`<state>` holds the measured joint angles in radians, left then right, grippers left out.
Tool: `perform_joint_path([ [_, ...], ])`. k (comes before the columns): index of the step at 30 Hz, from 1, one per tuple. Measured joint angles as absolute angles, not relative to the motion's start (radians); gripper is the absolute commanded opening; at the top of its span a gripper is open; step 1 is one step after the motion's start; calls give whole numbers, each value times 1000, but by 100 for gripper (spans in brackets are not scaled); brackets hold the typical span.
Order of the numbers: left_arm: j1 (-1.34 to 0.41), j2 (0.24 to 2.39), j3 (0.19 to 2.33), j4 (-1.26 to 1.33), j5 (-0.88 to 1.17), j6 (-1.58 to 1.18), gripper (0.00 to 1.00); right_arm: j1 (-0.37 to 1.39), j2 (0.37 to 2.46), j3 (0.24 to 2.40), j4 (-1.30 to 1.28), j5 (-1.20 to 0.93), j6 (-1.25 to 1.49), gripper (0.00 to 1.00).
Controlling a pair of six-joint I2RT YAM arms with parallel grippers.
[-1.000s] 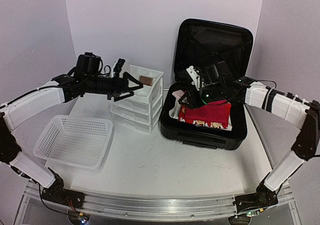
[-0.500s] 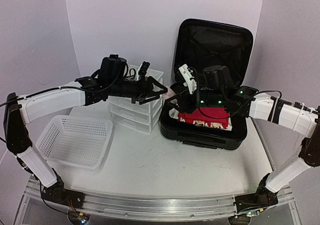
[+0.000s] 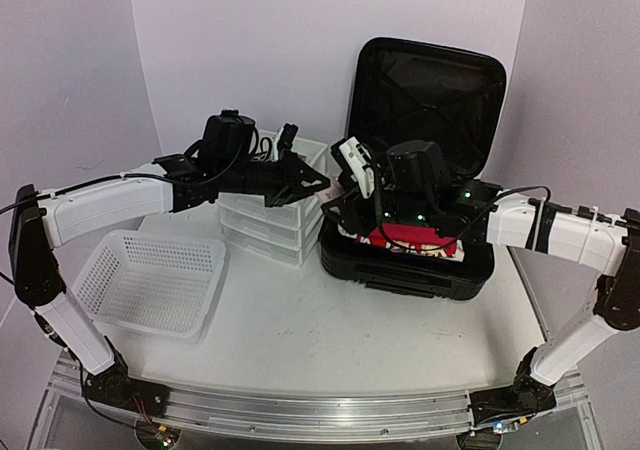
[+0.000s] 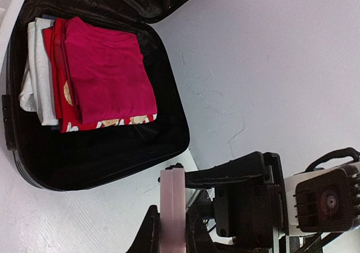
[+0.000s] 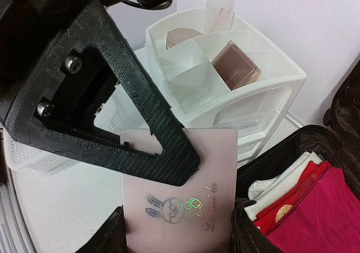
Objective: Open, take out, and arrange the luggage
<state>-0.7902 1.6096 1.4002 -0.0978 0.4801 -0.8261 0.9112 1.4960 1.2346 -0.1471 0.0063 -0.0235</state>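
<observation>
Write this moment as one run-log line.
right gripper: holds pale pink flat packet | left gripper: around same packet | black hard-shell suitcase: open

White links, black joints, green LEDs, black fingers

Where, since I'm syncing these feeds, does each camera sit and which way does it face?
Top external: above and behind the bases, looking down on the table; left arm and right arm show.
Left wrist: faces the luggage; left hand at bottom.
Right wrist: faces the drawer unit; right hand holds a pouch.
Shared: both wrist views show pouch and luggage.
</observation>
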Motion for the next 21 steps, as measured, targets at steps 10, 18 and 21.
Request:
perform_joint_path([
  [10, -790, 1609, 1398, -104, 484, -691, 1, 902, 1539, 1311, -263, -60, -12, 98],
  [18, -763, 1602, 1398, -104, 673, -458, 4, 597, 1531, 1367, -392, -659, 167, 90],
  [21, -757, 1602, 1398, -104, 760, -395, 5, 511, 1546, 1411, -413, -855, 257, 82],
])
